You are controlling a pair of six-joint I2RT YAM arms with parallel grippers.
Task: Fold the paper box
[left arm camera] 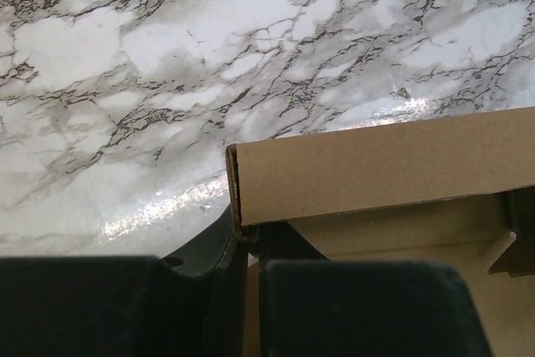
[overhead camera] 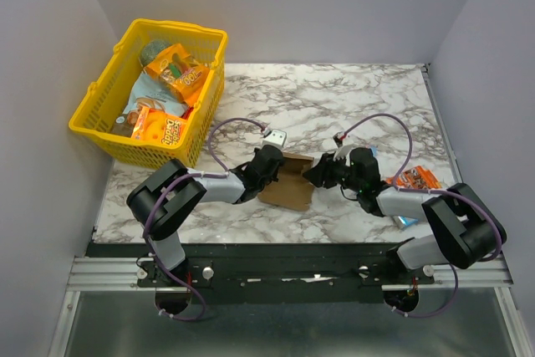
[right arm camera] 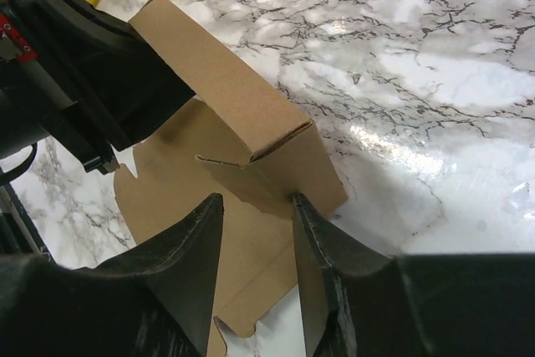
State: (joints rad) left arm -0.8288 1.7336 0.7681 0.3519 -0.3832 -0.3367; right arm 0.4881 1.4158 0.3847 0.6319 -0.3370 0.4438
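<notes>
Currently left pincer [left arm camera: 251, 242] clenched on paper box [overhead camera: 290, 190] wall at 9 o'clock, right pincer [right arm camera: 256, 203] parted at 3 o'clock

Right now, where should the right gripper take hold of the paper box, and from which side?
Take the free end of the raised side wall of the paper box, by its folded corner. Bring the open right gripper in from the right, fingers astride the wall. It stands thin and on edge, and the left gripper pinches its other end.

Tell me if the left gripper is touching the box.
Touching. The left wrist view shows the left gripper clamped on the corner of the box's raised wall, with the cardboard edge between its jaws.
</notes>
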